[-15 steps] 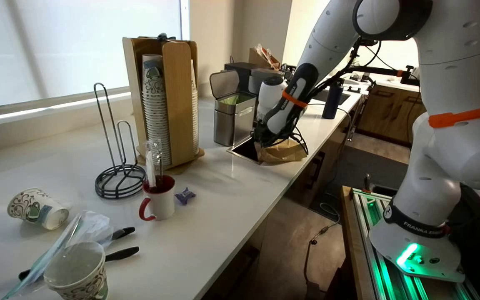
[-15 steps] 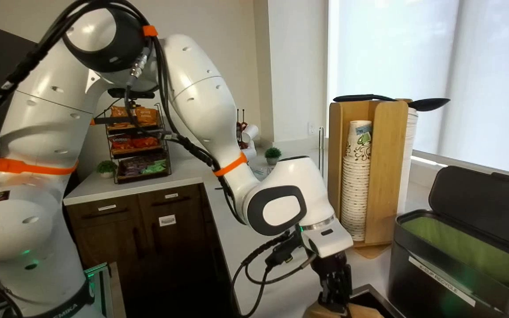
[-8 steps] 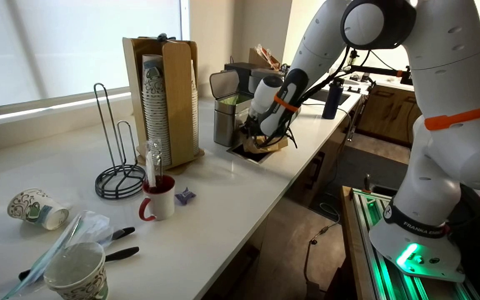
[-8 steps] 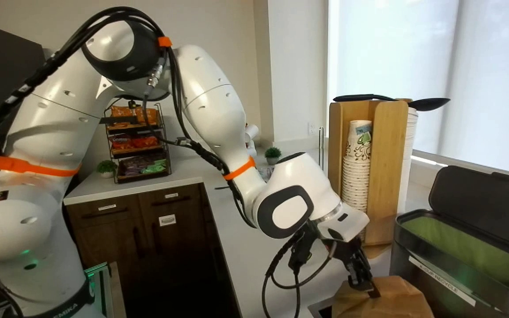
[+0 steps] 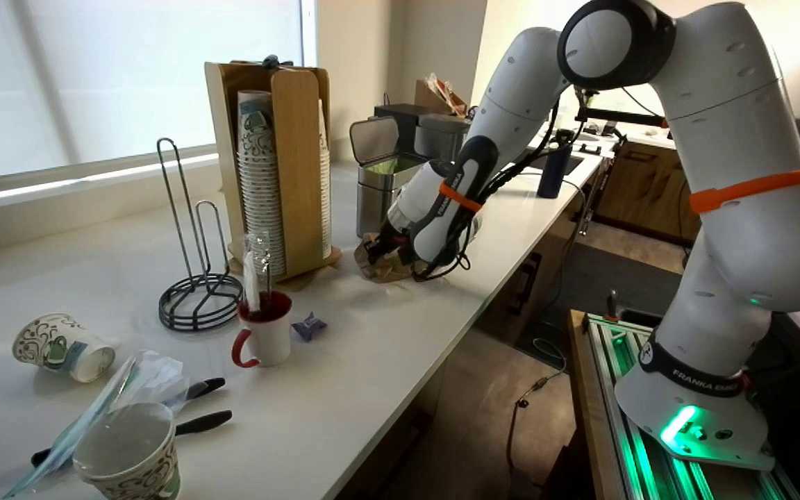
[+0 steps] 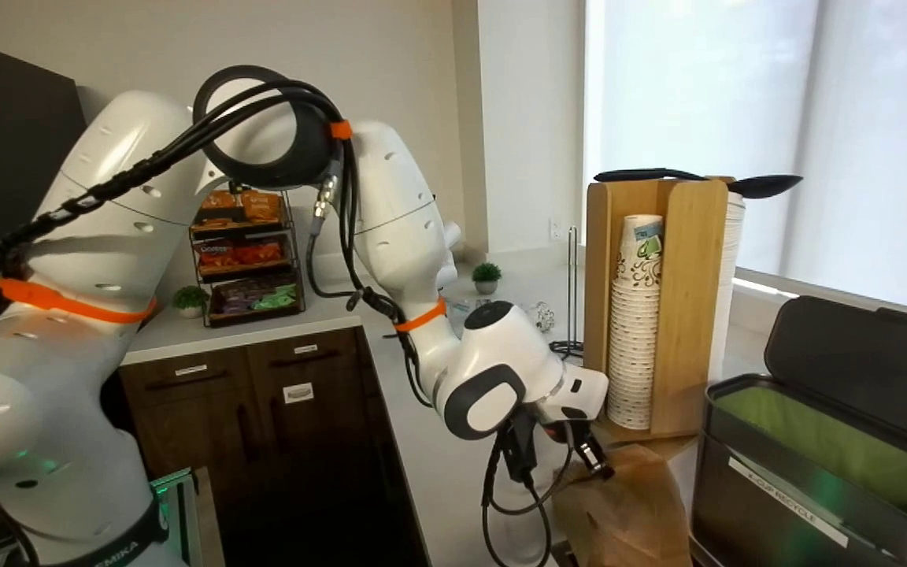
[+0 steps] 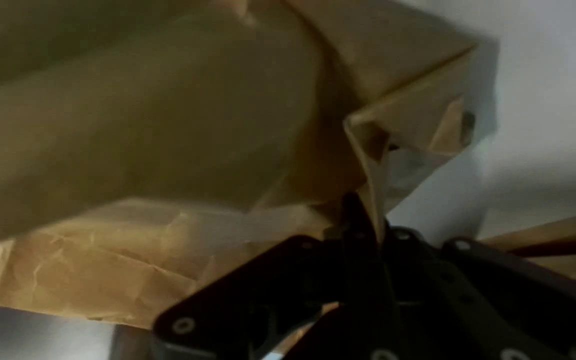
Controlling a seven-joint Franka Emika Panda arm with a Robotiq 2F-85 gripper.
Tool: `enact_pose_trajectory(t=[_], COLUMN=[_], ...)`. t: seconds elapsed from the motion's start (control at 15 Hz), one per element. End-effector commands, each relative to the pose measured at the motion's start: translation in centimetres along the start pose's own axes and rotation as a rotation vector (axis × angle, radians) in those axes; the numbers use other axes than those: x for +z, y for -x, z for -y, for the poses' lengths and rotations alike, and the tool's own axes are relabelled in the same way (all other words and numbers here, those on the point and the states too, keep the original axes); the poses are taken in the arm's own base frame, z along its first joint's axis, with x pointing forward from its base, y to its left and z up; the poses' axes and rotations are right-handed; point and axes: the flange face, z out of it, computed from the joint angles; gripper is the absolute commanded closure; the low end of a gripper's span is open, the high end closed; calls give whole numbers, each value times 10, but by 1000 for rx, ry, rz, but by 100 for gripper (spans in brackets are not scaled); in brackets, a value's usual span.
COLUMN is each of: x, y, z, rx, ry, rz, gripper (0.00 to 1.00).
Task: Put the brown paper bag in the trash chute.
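The brown paper bag (image 5: 385,268) hangs crumpled from my gripper (image 5: 373,248), low over the counter between the wooden cup holder and the metal canister. The bag (image 6: 628,504) fills the lower part of an exterior view below the gripper (image 6: 601,466), which is tilted. In the wrist view the fingers (image 7: 368,225) are shut on a thin fold of the bag (image 7: 193,115), which spreads out to the left. The trash chute is mostly hidden by the bag and arm; only a small dark corner (image 6: 565,556) shows at the bottom of an exterior view.
The wooden cup holder (image 5: 294,173) stands close to the bag. The grey metal canister (image 6: 784,480) with its lid up stands beside it. A red-white mug (image 5: 275,340), a wire stand (image 5: 198,305), a purple wrapper (image 5: 308,326) and paper cups are farther along the counter.
The gripper has carried the bag across the chute toward the wooden cup holder. The wrist has tilted. The chute opening, visible earlier, is now mostly covered from view.
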Motion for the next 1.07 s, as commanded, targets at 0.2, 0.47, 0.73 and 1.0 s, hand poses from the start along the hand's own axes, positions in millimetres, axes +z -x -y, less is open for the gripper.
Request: enact_pose_trajectory(t=[0.2,0.47,0.73,1.0], x=[-17,-47,-41,-38], y=[22,14,11,4], z=[-70,-152,-172,-169], rx=[3,115,115,74], ry=[52,223,258,249], rz=[113,125,142,78], gripper=[100,100,100,100])
